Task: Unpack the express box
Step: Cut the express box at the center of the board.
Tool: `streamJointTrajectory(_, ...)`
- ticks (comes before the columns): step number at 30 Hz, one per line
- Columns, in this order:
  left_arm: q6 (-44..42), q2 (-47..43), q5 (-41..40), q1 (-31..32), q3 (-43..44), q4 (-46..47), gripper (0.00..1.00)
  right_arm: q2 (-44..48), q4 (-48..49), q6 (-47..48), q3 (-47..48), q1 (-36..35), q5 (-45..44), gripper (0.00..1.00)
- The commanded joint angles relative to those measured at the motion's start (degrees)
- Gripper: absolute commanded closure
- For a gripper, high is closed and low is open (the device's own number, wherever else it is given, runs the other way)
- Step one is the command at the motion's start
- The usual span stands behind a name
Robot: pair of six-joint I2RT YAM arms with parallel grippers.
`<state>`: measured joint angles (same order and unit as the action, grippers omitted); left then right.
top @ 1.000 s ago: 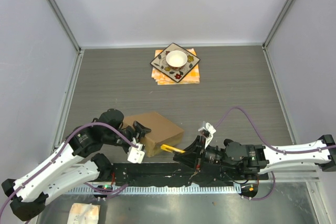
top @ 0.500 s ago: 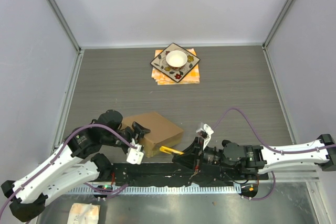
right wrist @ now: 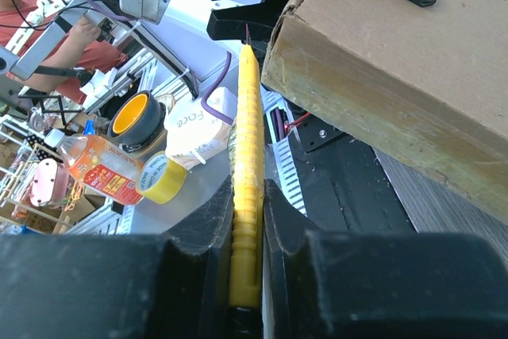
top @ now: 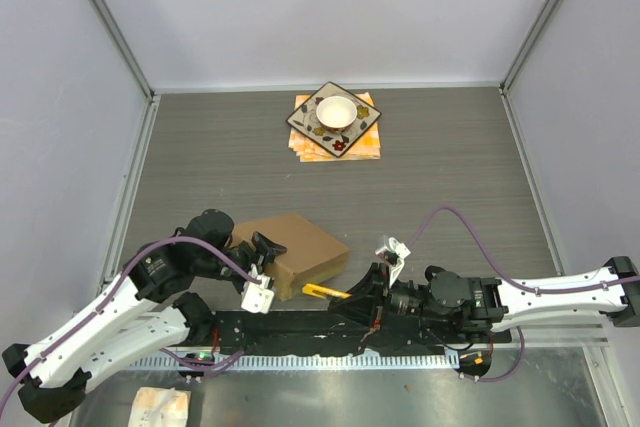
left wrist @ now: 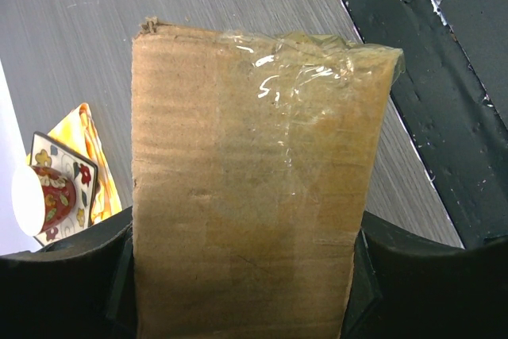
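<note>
Clad in white shells on the left arm (top: 110, 312) and right arm (top: 555, 292), lower corners of the top view, with black joint housings between. Trailed by looping purple cables (top: 470, 217). Fitted with small white camera blocks (top: 260, 295). Tipped with matte black fingers (left wrist: 63, 275).

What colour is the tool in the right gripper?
Yellow; the tool shows best in the right wrist view.

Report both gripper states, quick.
Left gripper: closed on the express box.
Right gripper: closed on the yellow box cutter.
</note>
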<state>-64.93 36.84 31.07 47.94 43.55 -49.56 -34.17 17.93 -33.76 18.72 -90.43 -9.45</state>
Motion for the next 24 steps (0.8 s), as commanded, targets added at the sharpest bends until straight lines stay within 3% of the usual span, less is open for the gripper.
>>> streamJointTrajectory(1,3.2,0.1,0.5,0.0,-0.7,-1.0,0.88,-0.2,1.6,0.5,1.1,-0.1,-1.6,0.99)
streamJointTrajectory(24,3.5,-0.6,0.7,0.0,-0.8,-1.1,0.88,-3.6,2.8,-0.8,1.1,0.9,-5.1,0.99)
